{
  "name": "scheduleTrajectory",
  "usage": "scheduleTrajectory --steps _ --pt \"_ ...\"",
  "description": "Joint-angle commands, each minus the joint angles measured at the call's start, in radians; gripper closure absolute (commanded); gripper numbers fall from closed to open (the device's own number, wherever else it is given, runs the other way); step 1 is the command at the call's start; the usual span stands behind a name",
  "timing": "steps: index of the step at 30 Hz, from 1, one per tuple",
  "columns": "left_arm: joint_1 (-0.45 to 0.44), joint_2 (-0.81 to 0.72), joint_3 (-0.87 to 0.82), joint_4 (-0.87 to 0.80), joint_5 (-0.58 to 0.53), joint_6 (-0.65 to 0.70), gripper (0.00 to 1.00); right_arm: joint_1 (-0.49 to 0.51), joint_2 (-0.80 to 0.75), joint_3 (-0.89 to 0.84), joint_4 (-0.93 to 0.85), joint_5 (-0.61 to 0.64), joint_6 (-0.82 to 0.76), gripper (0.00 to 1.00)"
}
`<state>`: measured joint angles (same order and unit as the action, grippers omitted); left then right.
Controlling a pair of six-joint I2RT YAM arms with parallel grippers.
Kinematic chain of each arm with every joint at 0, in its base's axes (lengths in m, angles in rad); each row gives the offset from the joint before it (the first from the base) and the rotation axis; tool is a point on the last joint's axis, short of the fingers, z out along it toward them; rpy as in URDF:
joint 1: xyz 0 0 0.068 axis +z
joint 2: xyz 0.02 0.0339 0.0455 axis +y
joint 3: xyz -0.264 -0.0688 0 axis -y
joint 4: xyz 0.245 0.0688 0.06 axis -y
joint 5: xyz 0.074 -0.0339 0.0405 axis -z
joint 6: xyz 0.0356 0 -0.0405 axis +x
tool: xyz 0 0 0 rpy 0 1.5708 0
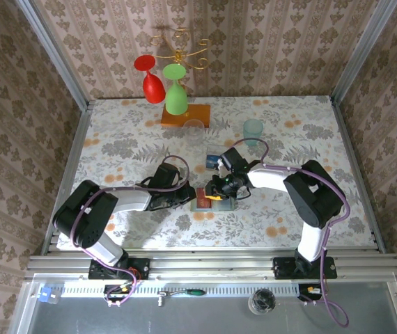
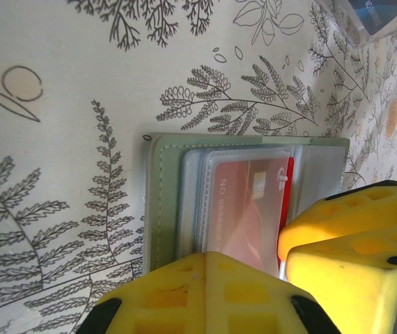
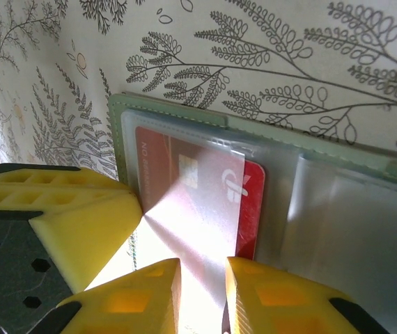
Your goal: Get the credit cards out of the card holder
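The pale green card holder (image 1: pixel 230 204) lies open on the table's middle, its green border (image 2: pixel 162 202) and clear sleeves (image 3: pixel 338 223) showing. A red credit card (image 3: pixel 254 202) sits in a sleeve, one edge poking out toward the middle fold (image 2: pixel 289 188). My left gripper (image 2: pixel 212 254) is shut, its jaws together, tips resting on the holder's outer panel (image 1: pixel 188 198). My right gripper (image 3: pixel 202 261) hovers at the red card's near edge with its jaws slightly parted and the card showing through glare between them (image 1: pixel 218 191). A clear plastic case with a blue card (image 1: pixel 214 160) in it lies on the table just behind the holder (image 2: pixel 383 10).
A pale teal cup (image 1: pixel 253 129) and a clear glass (image 1: pixel 195 130) stand behind the holder. Farther back, a red goblet (image 1: pixel 150 80) and a green one (image 1: pixel 176 94) hang from a gold rack on a wooden base (image 1: pixel 184 115). Patterned walls close in three sides.
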<state>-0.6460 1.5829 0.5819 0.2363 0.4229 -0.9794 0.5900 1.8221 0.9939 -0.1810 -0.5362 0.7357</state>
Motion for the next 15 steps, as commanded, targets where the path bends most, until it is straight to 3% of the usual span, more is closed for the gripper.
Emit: scheduleTrajectory --steps 1,7,11,15 --pt "0.007 0.023 -0.025 -0.021 -0.010 0.004 1.00 0.005 -0.039 0.007 -0.046 0.038 -0.019 0.76" --pt "0.007 0.021 -0.024 -0.016 -0.009 0.004 1.00 0.005 -0.020 0.005 -0.047 0.040 -0.025 0.76" --pt "0.006 0.019 -0.022 -0.015 -0.008 0.004 1.00 0.006 0.001 0.003 -0.014 0.003 -0.014 0.84" --pt "0.007 0.017 -0.022 -0.015 -0.007 0.003 1.00 0.005 0.027 0.011 -0.015 -0.007 -0.012 0.84"
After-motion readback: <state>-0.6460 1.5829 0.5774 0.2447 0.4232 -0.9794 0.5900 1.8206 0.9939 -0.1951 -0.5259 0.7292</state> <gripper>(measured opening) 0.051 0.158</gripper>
